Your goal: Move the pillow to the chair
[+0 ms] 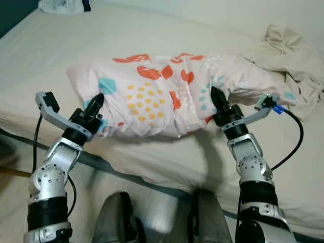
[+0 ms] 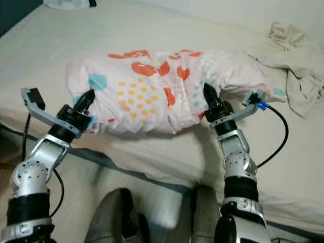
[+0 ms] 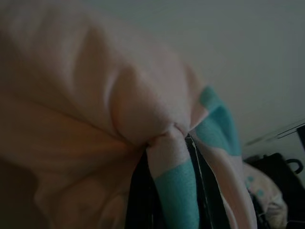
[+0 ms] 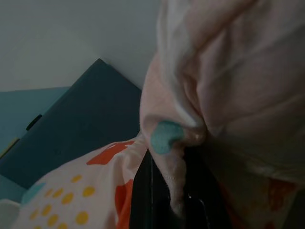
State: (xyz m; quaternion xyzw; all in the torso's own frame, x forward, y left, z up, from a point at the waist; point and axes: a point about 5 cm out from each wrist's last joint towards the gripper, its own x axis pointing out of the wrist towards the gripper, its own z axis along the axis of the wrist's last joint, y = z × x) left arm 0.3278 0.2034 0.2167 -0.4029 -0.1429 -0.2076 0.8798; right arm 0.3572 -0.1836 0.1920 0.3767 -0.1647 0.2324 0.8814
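- Two hands pinch the patterned pillow (image 1: 167, 96), which lies across the bed (image 1: 45, 55).
- Left hand (image 1: 96, 104) is closed on fabric at its left end.
- Right hand (image 1: 217, 98) is closed on a fold towards its right end.
- Crumpled beige cloth (image 1: 291, 61) lies just beside the pillow.

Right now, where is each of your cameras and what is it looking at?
Left eye view: on my head, looking down at the pillow on the bed; both arms show.
Right eye view: beside it, same scene; right gripper on the pillow.
Left wrist view: on my left wrist, along the left gripper, pinching pillow fabric.
Right wrist view: on my right wrist, likewise.
All four share the pillow.
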